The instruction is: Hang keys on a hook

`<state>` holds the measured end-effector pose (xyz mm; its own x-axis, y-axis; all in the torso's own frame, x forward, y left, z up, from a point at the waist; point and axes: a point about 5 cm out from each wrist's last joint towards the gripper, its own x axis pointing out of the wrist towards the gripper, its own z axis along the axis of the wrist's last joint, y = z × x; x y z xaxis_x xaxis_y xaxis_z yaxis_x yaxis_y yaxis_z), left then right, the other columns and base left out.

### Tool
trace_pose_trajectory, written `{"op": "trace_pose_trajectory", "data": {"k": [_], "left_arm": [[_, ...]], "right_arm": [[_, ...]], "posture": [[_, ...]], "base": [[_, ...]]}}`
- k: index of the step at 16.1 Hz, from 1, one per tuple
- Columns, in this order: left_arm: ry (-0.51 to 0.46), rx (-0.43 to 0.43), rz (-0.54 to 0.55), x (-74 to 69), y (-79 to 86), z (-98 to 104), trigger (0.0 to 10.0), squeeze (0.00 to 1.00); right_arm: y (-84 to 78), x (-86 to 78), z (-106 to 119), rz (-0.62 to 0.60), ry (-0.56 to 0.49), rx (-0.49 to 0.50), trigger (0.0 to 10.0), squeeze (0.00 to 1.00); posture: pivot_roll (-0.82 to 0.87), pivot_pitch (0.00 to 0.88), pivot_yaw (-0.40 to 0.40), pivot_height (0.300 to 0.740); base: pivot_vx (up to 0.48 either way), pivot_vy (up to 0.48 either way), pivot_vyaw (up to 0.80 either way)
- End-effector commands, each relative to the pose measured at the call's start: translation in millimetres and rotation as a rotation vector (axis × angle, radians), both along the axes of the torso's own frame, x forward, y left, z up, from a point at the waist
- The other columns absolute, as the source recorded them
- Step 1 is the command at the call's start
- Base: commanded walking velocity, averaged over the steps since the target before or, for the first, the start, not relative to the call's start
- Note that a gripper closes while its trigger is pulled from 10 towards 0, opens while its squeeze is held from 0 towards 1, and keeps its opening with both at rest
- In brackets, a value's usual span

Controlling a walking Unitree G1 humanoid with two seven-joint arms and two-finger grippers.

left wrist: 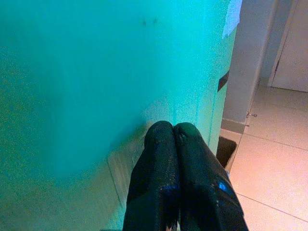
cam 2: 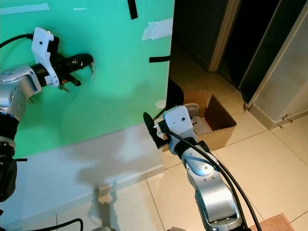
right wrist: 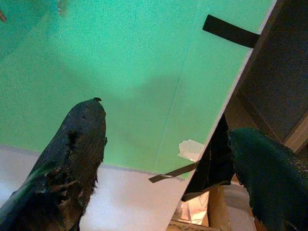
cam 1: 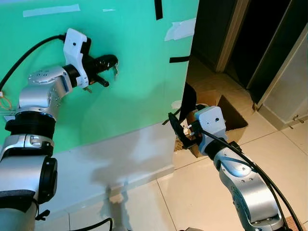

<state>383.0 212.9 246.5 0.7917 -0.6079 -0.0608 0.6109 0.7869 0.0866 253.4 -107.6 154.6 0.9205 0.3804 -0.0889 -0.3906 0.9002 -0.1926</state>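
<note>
My left gripper is raised against the green wall panel, its black fingers pressed together. A small silvery key dangles from its tip, close to the wall. Just under that gripper sits a small metal stub; I cannot tell whether it is a hook. My right gripper hangs lower, near the panel's right edge, with its fingers spread wide and nothing between them.
An open cardboard box stands on the tiled floor by the panel's right edge. Behind it is a dark doorway. Strips of white tape and black tape are stuck on the panel. A white skirting band runs below.
</note>
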Motion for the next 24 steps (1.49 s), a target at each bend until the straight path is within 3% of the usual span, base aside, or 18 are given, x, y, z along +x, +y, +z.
{"op": "trace_pose_trajectory", "data": {"k": [1, 4, 9, 16, 18, 22, 24], "left_arm": [[-0.019, 0.015, 0.012, 0.7, 0.5, 8.1, 10.0, 0.00], [-0.003, 0.035, 0.089, 4.3, 6.1, 5.9, 10.0, 0.00], [-0.010, 0.016, 0.107, 7.0, 2.1, 7.9, 10.0, 0.00], [0.000, 0.051, 0.315, 17.9, 12.8, 7.9, 10.0, 0.00], [0.001, 0.051, 0.332, 18.9, 14.0, 8.4, 10.0, 0.00], [0.024, 0.110, 0.279, 16.9, 13.3, 3.7, 10.0, 0.00], [0.041, 0.243, 0.231, 11.8, 17.0, -6.3, 10.0, 0.00]], "right_arm": [[1.1, 1.3, -0.3, 0.003, 0.001, -0.010, 10.0, 0.00], [1.7, 1.2, -0.2, 0.004, -0.001, -0.010, 10.0, 0.00], [0.9, 1.9, 0.3, -0.003, -0.003, -0.009, 10.0, 0.00], [0.4, 2.5, 0.2, -0.010, -0.002, -0.009, 10.0, 0.00], [0.4, 3.2, 0.2, -0.010, -0.002, -0.009, 10.0, 0.00], [0.9, 3.9, 0.3, -0.010, -0.003, -0.010, 10.0, 0.00], [1.0, 3.8, 0.1, -0.012, -0.003, -0.010, 10.0, 0.00]], "posture": [[-0.05, 0.000, 0.055, 0.740], [-0.04, 0.000, 0.054, 0.740], [-0.04, 0.000, 0.057, 0.740], [-0.04, 0.000, 0.059, 0.740], [-0.04, 0.000, 0.059, 0.740], [-0.04, 0.000, 0.060, 0.740], [-0.04, 0.000, 0.061, 0.740]], "base": [[0.000, 0.000, 0.00], [0.000, 0.000, 0.00], [0.000, 0.000, 0.00], [0.000, 0.000, 0.00], [0.000, 0.000, 0.00], [0.000, 0.000, 0.00], [0.000, 0.000, 0.00]]}}
